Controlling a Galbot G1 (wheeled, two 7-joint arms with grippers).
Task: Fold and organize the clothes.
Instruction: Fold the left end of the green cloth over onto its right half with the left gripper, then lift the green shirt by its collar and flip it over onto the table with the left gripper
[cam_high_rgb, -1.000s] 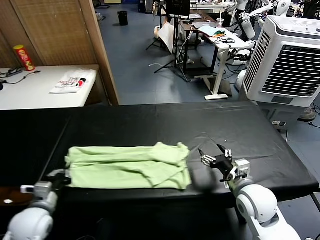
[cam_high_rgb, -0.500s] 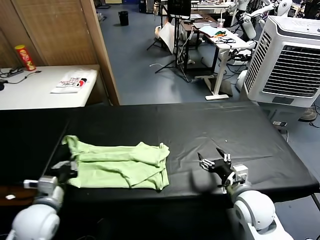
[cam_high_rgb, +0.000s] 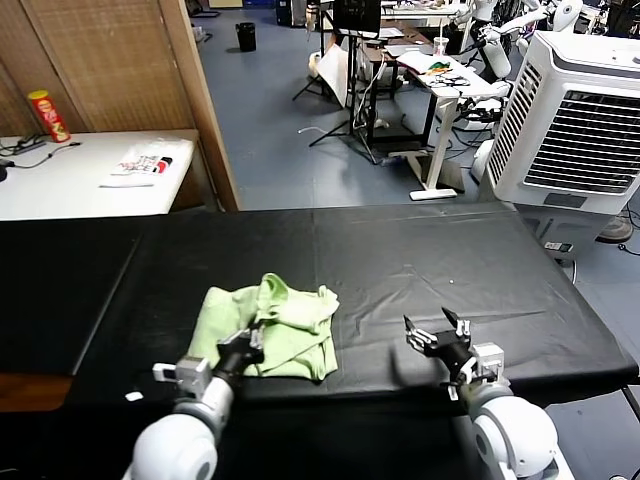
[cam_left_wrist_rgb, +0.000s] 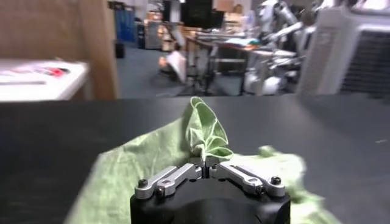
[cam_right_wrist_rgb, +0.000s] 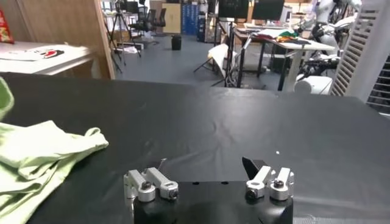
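The pale green T-shirt (cam_high_rgb: 275, 325) lies bunched in a folded heap on the black table (cam_high_rgb: 400, 250), left of centre near the front edge. My left gripper (cam_high_rgb: 250, 340) is shut on a raised fold of the T-shirt (cam_left_wrist_rgb: 204, 131), which stands up from between its closed fingers. The shirt's right edge (cam_right_wrist_rgb: 42, 152) also shows in the right wrist view. My right gripper (cam_high_rgb: 437, 330) hovers open above bare cloth near the front right, a hand's width from the shirt, holding nothing.
A white side table (cam_high_rgb: 90, 175) at the back left carries a red can (cam_high_rgb: 47, 115) and a white printed item (cam_high_rgb: 145, 165). A wooden panel (cam_high_rgb: 200, 100) stands behind it. A large white cooler (cam_high_rgb: 570, 120) stands at the right, past the table's edge.
My left gripper has carried the shirt's left end to the right, folding the long spread-out shirt over into a compact heap. The right gripper has drifted slightly toward the front edge.
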